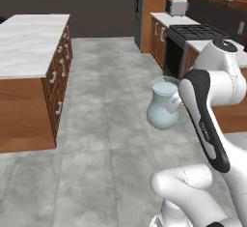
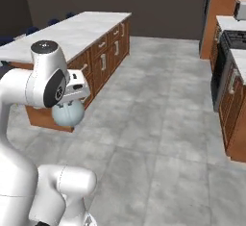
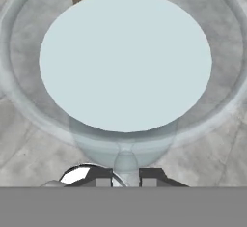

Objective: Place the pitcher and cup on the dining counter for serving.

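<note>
Big white-marble table w/ brown wood drawers (image 1: 29, 42) sits well left of me, nothing placed on it as far as I see. Pale blue-grey glass pitcher (image 1: 162, 106) hangs mid-air over the floor, jaws (image 3: 125, 178) clamped on its handle. Pitcher delivery pending, I judge; cup untouched yet.

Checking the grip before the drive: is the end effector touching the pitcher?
Touching. In the hand view the end effector pinches the pitcher handle between its fingertips.
</note>
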You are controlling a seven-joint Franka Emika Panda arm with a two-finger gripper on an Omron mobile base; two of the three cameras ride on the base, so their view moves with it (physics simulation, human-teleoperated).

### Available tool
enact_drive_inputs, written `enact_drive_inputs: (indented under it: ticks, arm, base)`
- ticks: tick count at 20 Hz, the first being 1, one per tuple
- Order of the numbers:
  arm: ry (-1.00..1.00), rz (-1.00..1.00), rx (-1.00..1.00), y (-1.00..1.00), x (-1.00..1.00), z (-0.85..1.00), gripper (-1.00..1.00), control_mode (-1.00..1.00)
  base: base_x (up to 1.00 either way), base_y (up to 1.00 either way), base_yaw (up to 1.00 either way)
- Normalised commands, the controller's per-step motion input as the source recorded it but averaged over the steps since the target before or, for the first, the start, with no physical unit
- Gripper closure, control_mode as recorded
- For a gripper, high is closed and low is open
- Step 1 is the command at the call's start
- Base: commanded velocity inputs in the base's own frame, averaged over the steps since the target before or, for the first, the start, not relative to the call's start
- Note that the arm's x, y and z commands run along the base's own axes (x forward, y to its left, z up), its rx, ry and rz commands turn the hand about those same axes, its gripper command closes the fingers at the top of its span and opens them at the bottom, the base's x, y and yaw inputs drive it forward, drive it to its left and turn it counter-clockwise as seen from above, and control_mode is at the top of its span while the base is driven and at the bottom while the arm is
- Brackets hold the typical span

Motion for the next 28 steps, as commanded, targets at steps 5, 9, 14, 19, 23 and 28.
enact_drive_inputs:
  ticks: [5,9,14,19,23,28]
  arm:
    - [0.00,0.00,0.00,0.00,0.00,0.00,1.00,1.00]
    - [0.00,0.00,0.00,0.00,0.00,0.00,1.00,1.00]
    - [0.00,0.00,0.00,0.00,0.00,0.00,1.00,1.00]
    - [0.00,0.00,0.00,0.00,0.00,0.00,1.00,1.00]
    - [0.00,0.00,0.00,0.00,0.00,0.00,1.00,1.00]
    - [0.00,0.00,0.00,0.00,0.00,0.00,1.00,1.00]
  base:
    - [1.00,1.00,0.05]
    - [1.00,1.00,0.00]
    - [1.00,1.00,-0.09]
    - [1.00,1.00,-0.26]
    - [0.99,1.00,-0.43]
    - [0.64,1.00,-0.41]
